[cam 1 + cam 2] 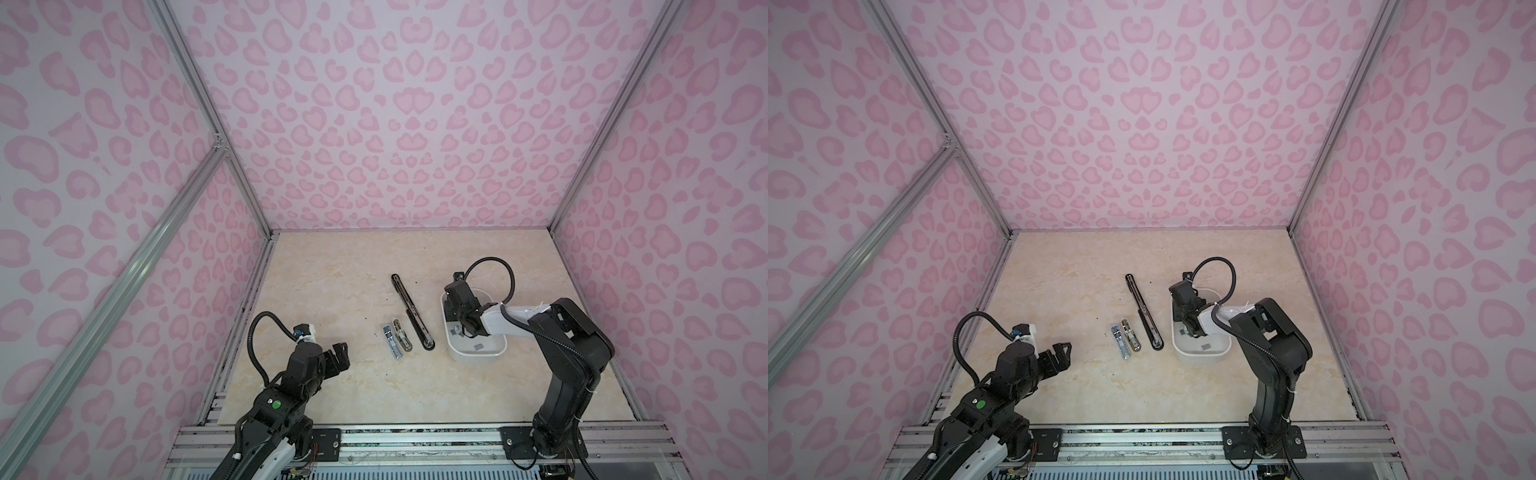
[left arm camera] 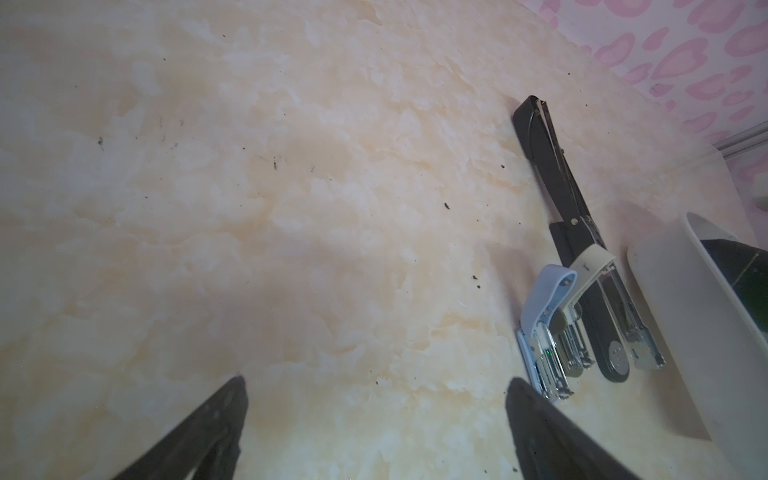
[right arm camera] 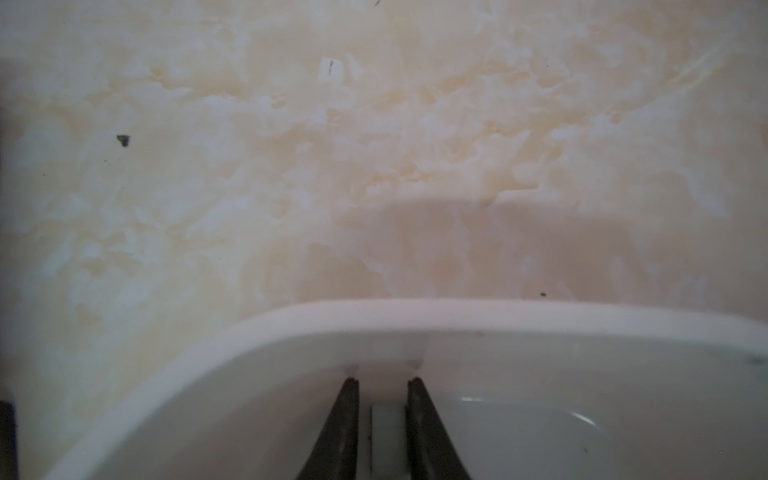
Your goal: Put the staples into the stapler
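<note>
Three staplers lie opened side by side mid-table in both top views: a long black stapler (image 1: 409,309) (image 2: 557,178), a small blue stapler (image 1: 390,340) (image 2: 544,299) and a cream stapler (image 1: 402,338) (image 2: 590,257). Grey staples (image 1: 478,346) lie in a white tray (image 1: 478,356) to their right. My right gripper (image 3: 383,382) (image 1: 448,309) reaches down into the tray's far left corner. Its jaws stand narrow around one staple block (image 3: 386,436), with a slim gap on one side. My left gripper (image 2: 376,381) (image 1: 341,353) hangs open and empty over bare table, left of the staplers.
The tray's rim (image 3: 457,311) rises just ahead of my right fingertips. Pink patterned walls enclose the marble-look table (image 1: 1079,395) on three sides, and a metal rail runs along its front edge. Dark specks dot the surface.
</note>
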Motion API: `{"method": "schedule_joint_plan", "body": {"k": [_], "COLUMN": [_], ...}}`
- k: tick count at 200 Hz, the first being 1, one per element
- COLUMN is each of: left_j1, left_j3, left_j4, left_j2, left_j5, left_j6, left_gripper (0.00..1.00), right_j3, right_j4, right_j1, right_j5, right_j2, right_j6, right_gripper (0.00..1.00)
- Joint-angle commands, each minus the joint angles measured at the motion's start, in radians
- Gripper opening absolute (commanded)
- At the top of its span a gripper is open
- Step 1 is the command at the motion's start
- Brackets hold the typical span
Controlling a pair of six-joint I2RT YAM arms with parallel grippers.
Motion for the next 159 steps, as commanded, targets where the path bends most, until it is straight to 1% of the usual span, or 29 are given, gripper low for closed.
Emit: {"method": "schedule_joint_plan", "body": {"k": [1,137,159], "left_j1": [0.0,-0.002,-0.003], "left_j3": [0.013,0.014,0.013], "left_j4": [0.027,0.025,0.026], "left_j2": [0.0,0.0,-0.002], "left_j5": [-0.009,-0.012,-0.012], "left_j6": [0.001,0.001,0.0], "left_gripper": [0.98,0.98,0.98], "right_j3": [-0.014,-0.03,-0.042], "right_j4": [-0.111,-0.111,-0.11], "right_j1": [0.001,0.002,0.002], "right_j5": [-0.023,-0.015,-0.017], "right_j2": [0.012,-0.042,-0.071], "right_j6": [0.005,0.004,0.006], "right_gripper": [0.21,0.18,0.17]}}
